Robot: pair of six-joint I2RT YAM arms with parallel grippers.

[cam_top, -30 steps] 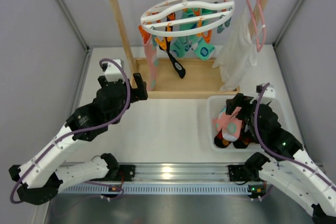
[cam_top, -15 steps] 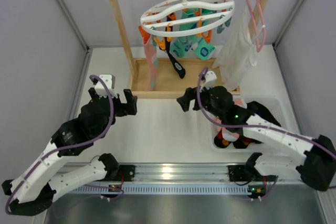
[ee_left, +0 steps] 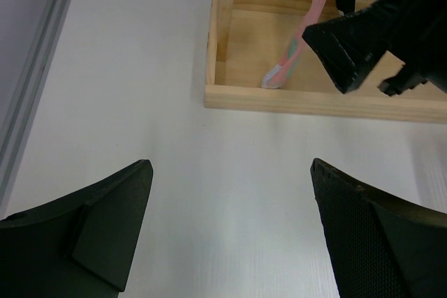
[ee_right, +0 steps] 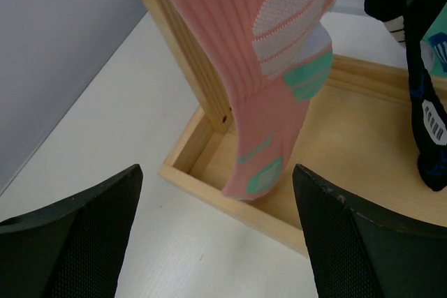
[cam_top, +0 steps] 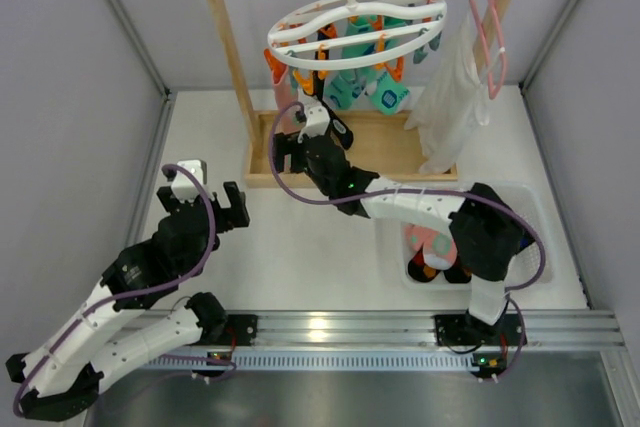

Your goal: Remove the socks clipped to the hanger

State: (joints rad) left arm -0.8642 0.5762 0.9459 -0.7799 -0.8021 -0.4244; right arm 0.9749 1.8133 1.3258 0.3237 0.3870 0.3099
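Observation:
The round white hanger (cam_top: 355, 19) hangs by its hook from the wooden rail. Clipped under it are a long pink sock (cam_top: 291, 122), a black sock (cam_top: 337, 125) and teal socks (cam_top: 385, 95). My right gripper (cam_top: 296, 159) is open and empty, low at the rack's base by the pink sock's toe. In the right wrist view the pink sock (ee_right: 279, 88) hangs just ahead of the open right gripper (ee_right: 216, 193), with the black sock (ee_right: 427, 109) to the right. My left gripper (cam_top: 205, 209) is open and empty over bare table (ee_left: 230, 193), short of the rack.
The wooden rack has a base tray (cam_top: 385, 159) with a raised rim (ee_left: 279, 99). A white garment (cam_top: 450, 107) hangs on a pink wire hanger (cam_top: 490, 27) at the right. A white bin (cam_top: 395, 237) holding loose socks (cam_top: 435, 242) sits at the near right.
My right arm has swung from the bin at the right across to the rack base by the pink sock. My left arm has drawn back from the rack toward the near left.

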